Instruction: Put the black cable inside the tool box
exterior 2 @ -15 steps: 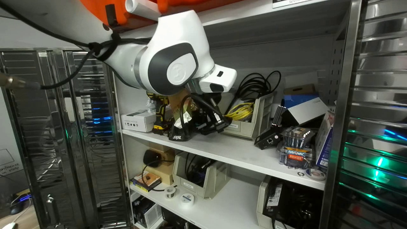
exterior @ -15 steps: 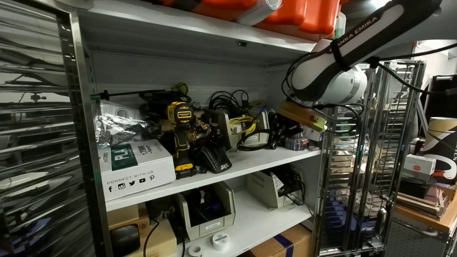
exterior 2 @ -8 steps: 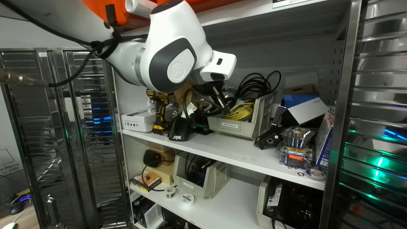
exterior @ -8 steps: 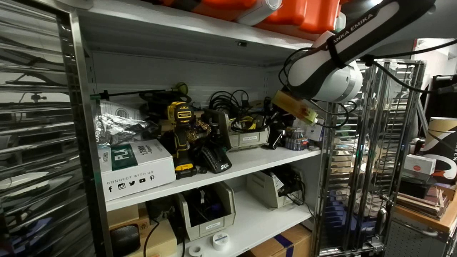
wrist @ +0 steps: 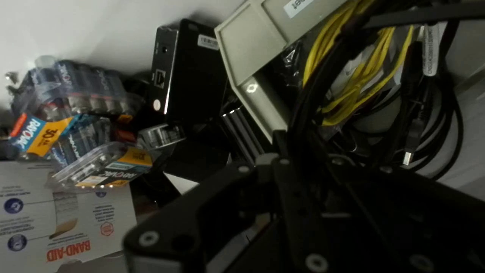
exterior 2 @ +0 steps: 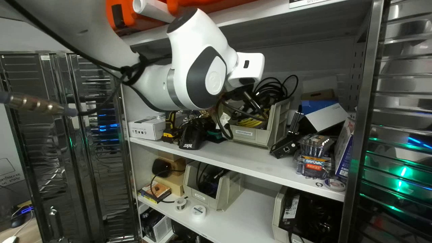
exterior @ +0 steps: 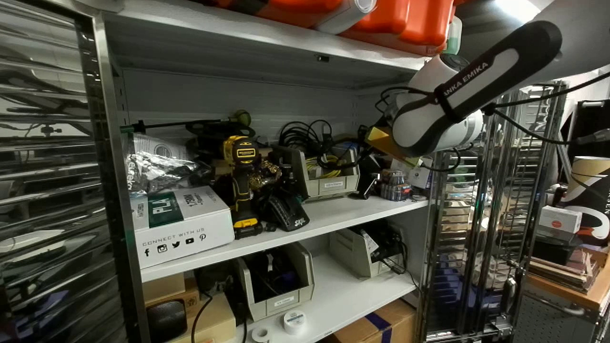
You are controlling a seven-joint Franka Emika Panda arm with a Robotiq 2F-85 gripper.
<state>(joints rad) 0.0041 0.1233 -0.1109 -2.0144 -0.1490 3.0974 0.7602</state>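
Over the open top of the pale tool box [exterior: 317,188], the black cable [wrist: 322,72] stretches in a thin, loose loop from the hand [wrist: 294,147], which is pinching it. From where I'm standing, I can't tell whether the loop touches anything beneath it. Some yellow cord [wrist: 350,98] lies bundled inside the box, and a bigger tangle of black cords [exterior: 298,138] rises toward its back. The box itself stands upright on the white shelf [exterior: 352,209]. Just beside it rests a small, boxy black device [wrist: 197,76], and near that a couple of battery packs [exterior 2: 314,162]. Off the box's other side there's a black piece [exterior: 288,214] marked SKIL, then the yellow-and-black power tool [exterior: 242,190] standing upright, and past it a white-and-green carton [exterior: 190,224] printed with CONNECT WITH US. Up above, the bulky white arm [exterior 2: 199,37] reaches in, partly covering the hand in both exterior views.
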